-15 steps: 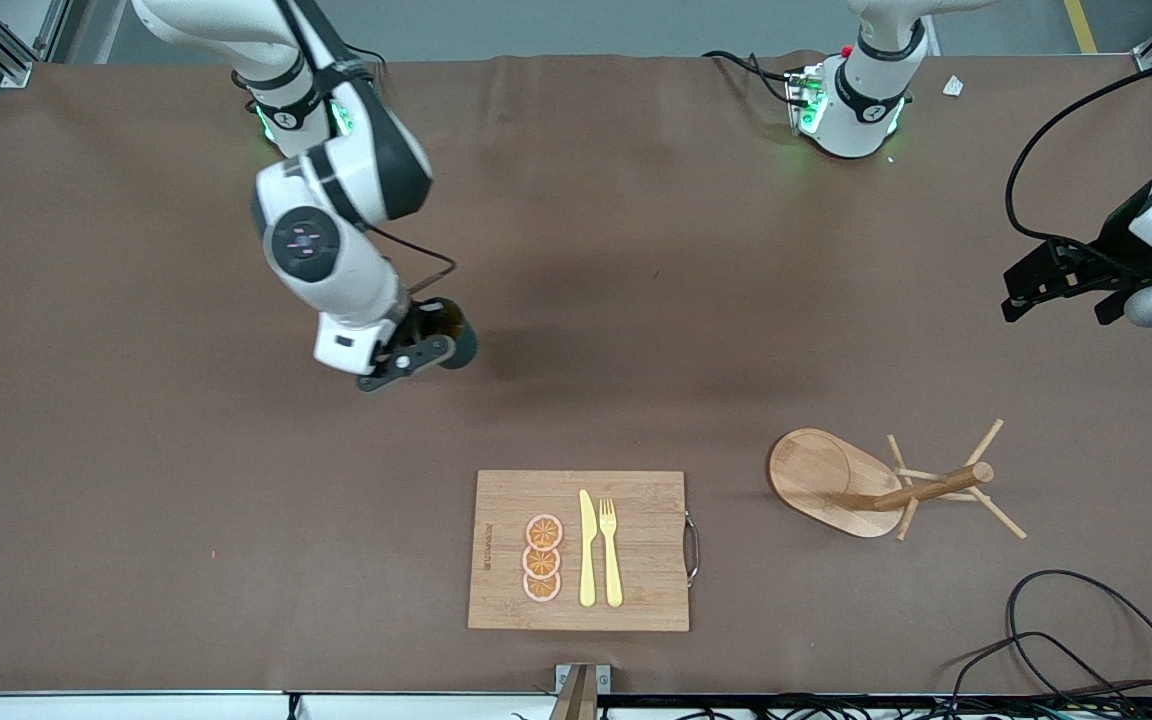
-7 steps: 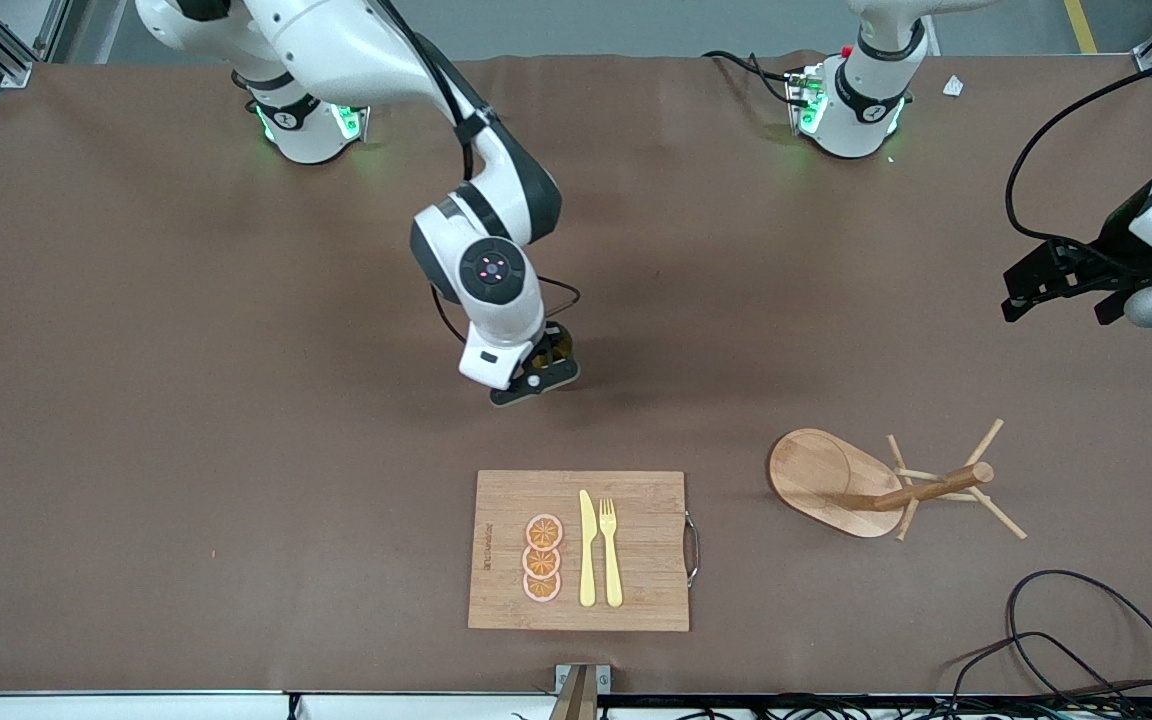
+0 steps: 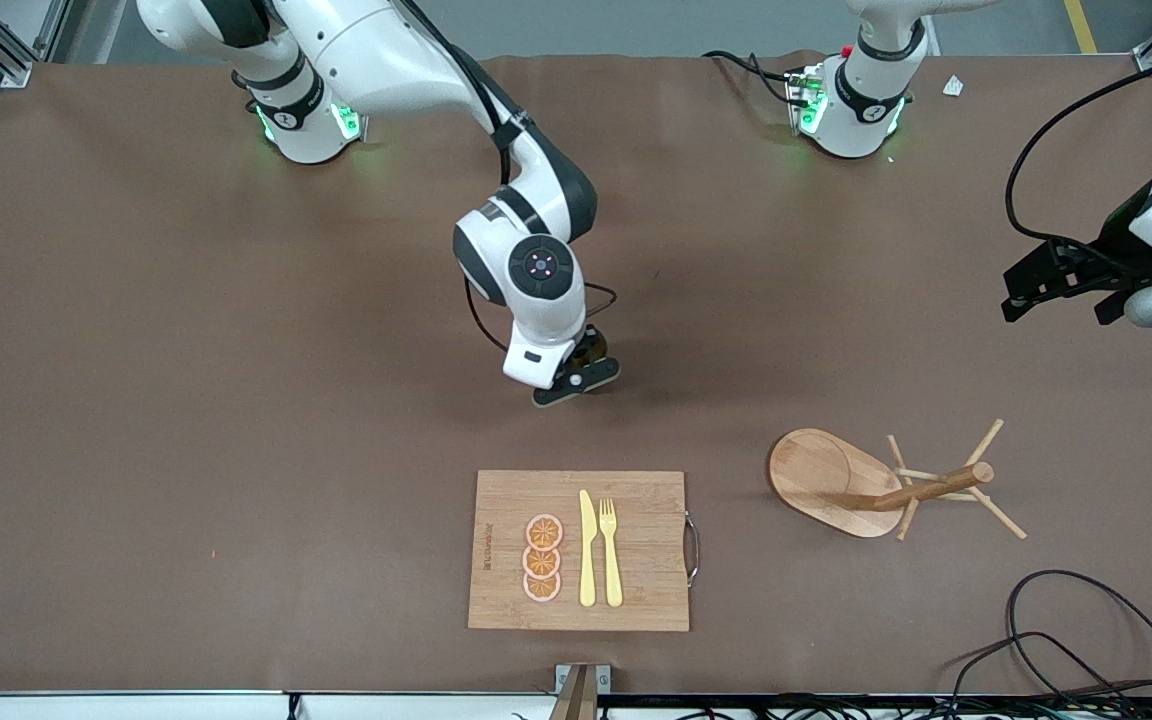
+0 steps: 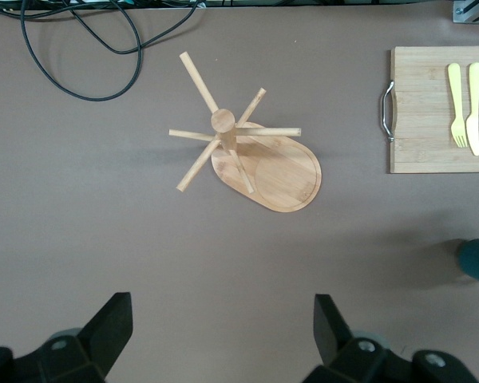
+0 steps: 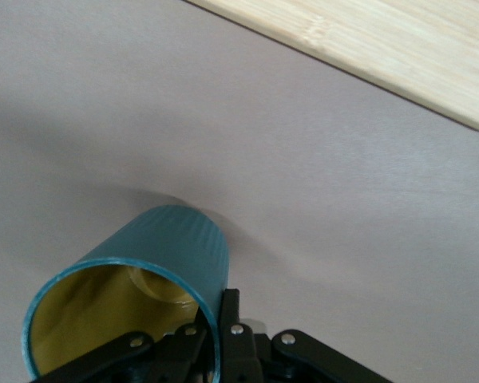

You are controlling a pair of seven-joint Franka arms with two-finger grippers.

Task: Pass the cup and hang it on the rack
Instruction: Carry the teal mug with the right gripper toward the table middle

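Carried across since a second ago: cup (image 5: pixel 136 299) clamped in right gripper (image 3: pixel 576 380), above table at cutting board's (image 3: pixel 581 550) twelve o'clock. Left gripper (image 4: pixel 223 335) waiting, spread, three o'clock edge. Handover nearing; rack (image 3: pixel 836 480) empty.

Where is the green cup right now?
The right gripper holds the cup by its rim, over the bare table at its middle, above the cutting board in the front view.
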